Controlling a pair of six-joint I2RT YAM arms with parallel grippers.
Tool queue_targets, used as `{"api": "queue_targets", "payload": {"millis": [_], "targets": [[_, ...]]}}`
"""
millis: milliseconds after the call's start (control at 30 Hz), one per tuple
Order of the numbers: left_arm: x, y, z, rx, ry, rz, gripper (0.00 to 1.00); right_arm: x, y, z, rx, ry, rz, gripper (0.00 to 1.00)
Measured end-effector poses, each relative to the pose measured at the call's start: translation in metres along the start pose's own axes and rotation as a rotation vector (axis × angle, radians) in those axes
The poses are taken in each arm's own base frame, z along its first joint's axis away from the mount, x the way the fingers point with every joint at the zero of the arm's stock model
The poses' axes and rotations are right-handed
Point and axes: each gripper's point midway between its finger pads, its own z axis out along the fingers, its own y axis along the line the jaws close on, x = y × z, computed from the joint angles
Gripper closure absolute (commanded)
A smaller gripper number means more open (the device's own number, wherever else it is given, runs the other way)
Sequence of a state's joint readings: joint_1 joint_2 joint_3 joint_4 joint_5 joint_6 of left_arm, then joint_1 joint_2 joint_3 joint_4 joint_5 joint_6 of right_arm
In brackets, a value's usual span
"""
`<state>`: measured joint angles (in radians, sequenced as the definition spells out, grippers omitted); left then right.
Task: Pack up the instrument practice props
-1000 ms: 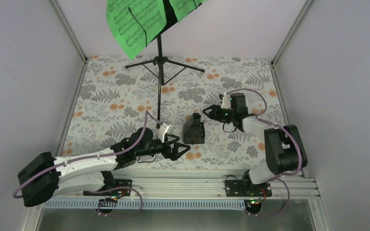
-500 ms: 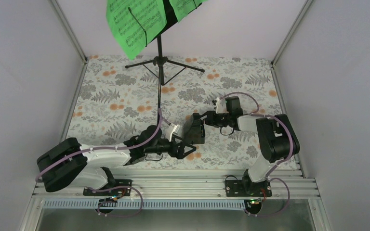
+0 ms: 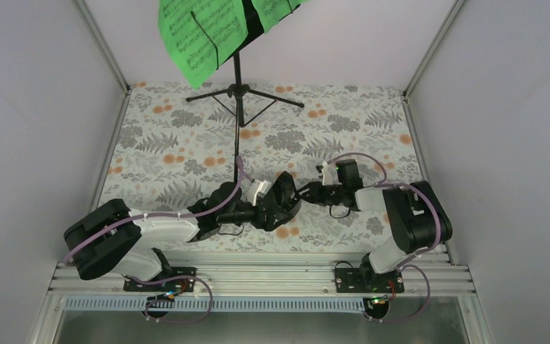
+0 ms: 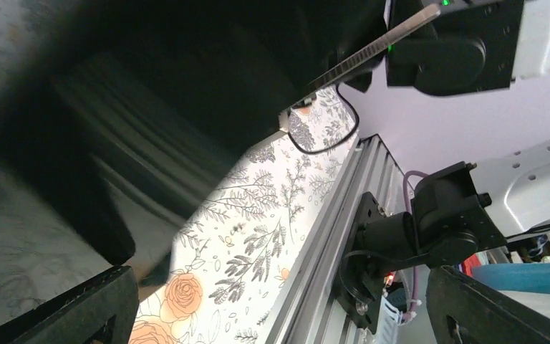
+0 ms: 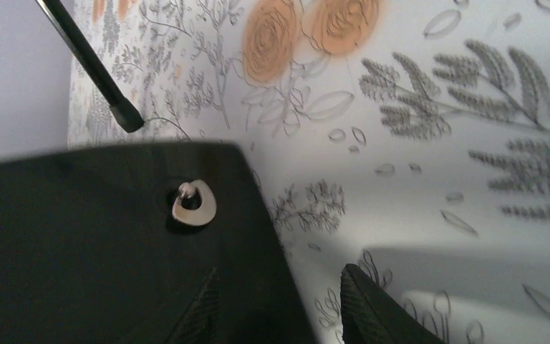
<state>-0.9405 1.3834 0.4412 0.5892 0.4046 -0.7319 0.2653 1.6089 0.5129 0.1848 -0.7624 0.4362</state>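
**Top external view.** The small dark pyramid-shaped metronome (image 3: 285,199) lies tilted on the floral-patterned worktop (image 3: 165,143). It sits directly between the left jaws and the right jaws, which meet it from opposite sides. The left arm (image 3: 165,226) is raised above the worktop. The tall black tripod music stand (image 3: 238,122) and its bright green printed music sheets (image 3: 197,36) stand well beyond both sets of jaws, not yet packed.

**Left wrist view.** The left jaws are released and spread fully, with the black fingers (image 4: 79,308) at the bottom corners. The metronome's dark body fills the space ahead of them, nearer one finger than the other. A thin silver graduated rod (image 4: 362,54) projects from the body toward the right jaws.

**Right wrist view.** One finger (image 5: 379,319) hangs over bare worktop, and the other is lost against the dark casing. Whether the right jaws are grasping the metronome cannot be told. A small silver loop-shaped fitting (image 5: 193,203) sits on the casing just ahead of the jaws.

**Procedure.** The step in hand is judged to be securing the metronome.
- Centre the body between the left jaws before closing.
- Seat the pads on flat casing faces, never on the rod or the fitting.
- Let one set of jaws steady the body while the other grips, since opposed pushing is likely to tip it over.
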Motion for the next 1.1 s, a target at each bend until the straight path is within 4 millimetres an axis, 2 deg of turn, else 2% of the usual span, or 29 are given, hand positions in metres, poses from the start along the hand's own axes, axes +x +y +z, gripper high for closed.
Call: {"api": "queue_targets", "payload": {"millis": [200,300,367,533,633,833,900,1100], "targets": [[-0.016,0.002,0.000,-0.005,-0.027,0.003,0.00,0.025,0.003,-0.008,0.018,-0.014,0.012,0.60],[-0.031,0.005,0.000,-0.029,-0.059,0.023,0.00,0.044,0.014,-0.010,0.000,0.009,-0.001,0.59],[-0.038,0.008,-0.001,-0.050,-0.073,0.035,0.00,0.049,0.020,-0.014,-0.007,0.004,-0.013,0.59],[-0.040,0.012,-0.008,-0.101,-0.077,0.058,0.00,0.037,0.030,-0.025,-0.001,-0.070,-0.053,0.59],[-0.042,0.013,-0.014,-0.130,-0.087,0.065,0.00,0.029,0.037,-0.032,-0.001,-0.116,-0.080,0.55],[-0.057,0.002,-0.036,-0.153,-0.152,0.100,0.00,0.007,0.057,-0.056,0.003,-0.254,-0.158,0.48],[-0.061,0.001,-0.042,-0.159,-0.170,0.103,0.00,0.002,0.066,-0.064,-0.007,-0.292,-0.185,0.42],[-0.058,0.011,-0.048,-0.178,-0.169,0.107,0.00,0.006,0.099,-0.078,-0.079,-0.348,-0.315,0.11]]}}
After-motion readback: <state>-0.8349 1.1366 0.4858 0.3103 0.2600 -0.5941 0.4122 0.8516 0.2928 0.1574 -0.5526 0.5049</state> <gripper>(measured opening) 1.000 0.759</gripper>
